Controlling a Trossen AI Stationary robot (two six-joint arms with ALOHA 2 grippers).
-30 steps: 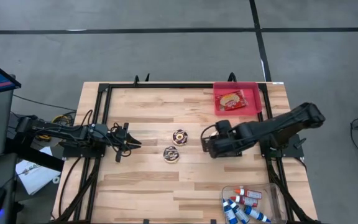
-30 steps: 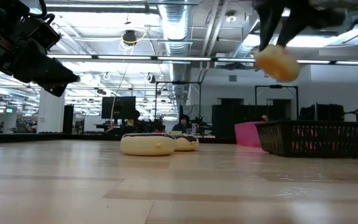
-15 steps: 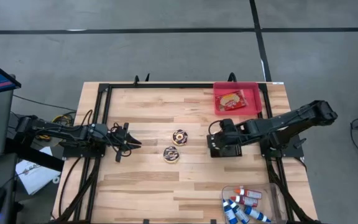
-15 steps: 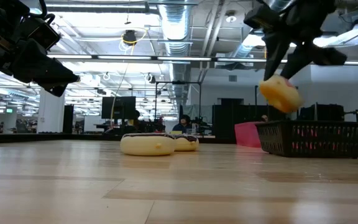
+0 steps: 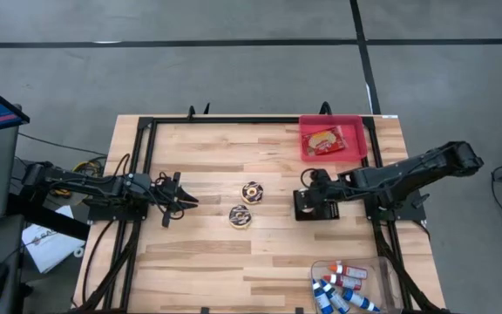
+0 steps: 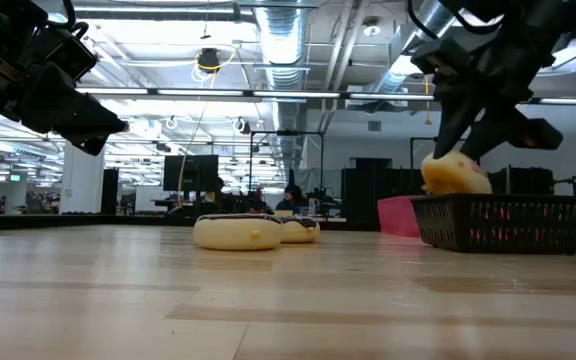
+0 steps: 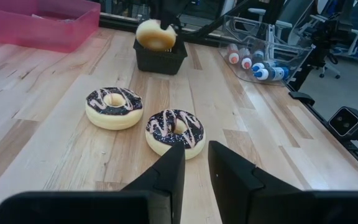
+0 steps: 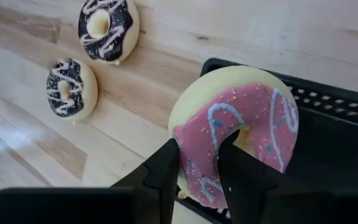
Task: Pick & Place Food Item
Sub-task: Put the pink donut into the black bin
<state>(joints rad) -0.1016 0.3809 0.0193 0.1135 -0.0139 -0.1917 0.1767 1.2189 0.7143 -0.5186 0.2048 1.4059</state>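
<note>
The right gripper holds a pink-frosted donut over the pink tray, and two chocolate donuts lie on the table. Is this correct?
Not quite. The right gripper holds the pink-frosted donut over the black basket, not the pink tray; the right wrist view shows this. Two chocolate donuts do lie on the table.

My right gripper [image 6: 465, 150] comes down from above, pinching a pale doughnut [image 6: 454, 175] just over the rim of the black basket [image 6: 513, 224]. Two more doughnuts [image 6: 238, 232] lie on the wooden table [image 6: 268, 300]. My left gripper [image 6: 88, 118] hangs high, apart.
</note>
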